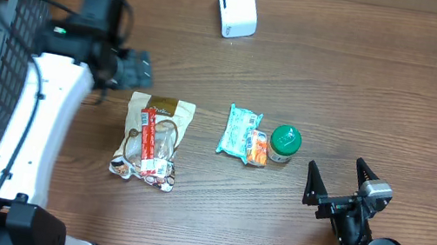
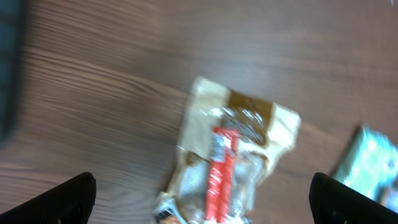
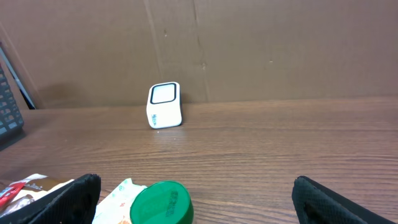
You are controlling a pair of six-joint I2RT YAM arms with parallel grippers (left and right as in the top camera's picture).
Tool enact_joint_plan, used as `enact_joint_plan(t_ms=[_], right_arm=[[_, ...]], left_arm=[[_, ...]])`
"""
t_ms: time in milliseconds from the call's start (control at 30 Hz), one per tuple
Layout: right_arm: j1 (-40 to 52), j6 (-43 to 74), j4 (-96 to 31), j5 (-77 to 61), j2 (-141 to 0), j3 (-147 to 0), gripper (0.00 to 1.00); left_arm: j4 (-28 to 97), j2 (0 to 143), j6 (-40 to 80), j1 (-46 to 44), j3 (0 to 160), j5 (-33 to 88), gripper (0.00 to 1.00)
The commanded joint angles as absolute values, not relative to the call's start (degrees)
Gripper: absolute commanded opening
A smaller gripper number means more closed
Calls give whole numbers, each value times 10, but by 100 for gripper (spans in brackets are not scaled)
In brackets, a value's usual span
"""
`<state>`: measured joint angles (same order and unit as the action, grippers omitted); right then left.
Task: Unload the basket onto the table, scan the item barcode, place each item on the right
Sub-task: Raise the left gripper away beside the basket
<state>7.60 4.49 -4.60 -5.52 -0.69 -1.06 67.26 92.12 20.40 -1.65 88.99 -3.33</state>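
Overhead, we see the bag (image 1: 152,140), tan with a clear window and a red strip, lying flat on the table (image 1: 381,95) just beside the left gripper (image 1: 134,70). Left wrist, blurred: jaws spread wide and empty, the bag between the fingers (image 2: 68,199), touching neither. Right wrist: the right gripper (image 3: 196,186) gapes too, we catch only the bag's corner far left, and the scanner (image 3: 165,104) stands well beyond.

Overhead: straight down, whole table (image 1: 364,93). Left wrist: close above snack bag (image 2: 230,155), blurred. Right wrist: low, facing far; shares scanner (image 3: 165,104) with overhead.
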Motion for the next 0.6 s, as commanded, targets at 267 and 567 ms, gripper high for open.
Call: enact_joint_plan(t_ms=[267, 567], right_arm=[[74, 47, -44, -50, -2, -4, 100], [74, 47, -44, -50, -2, -4, 100]], left_arm=[[666, 922, 171, 111, 928, -96, 100], [666, 922, 171, 134, 928, -96, 100]])
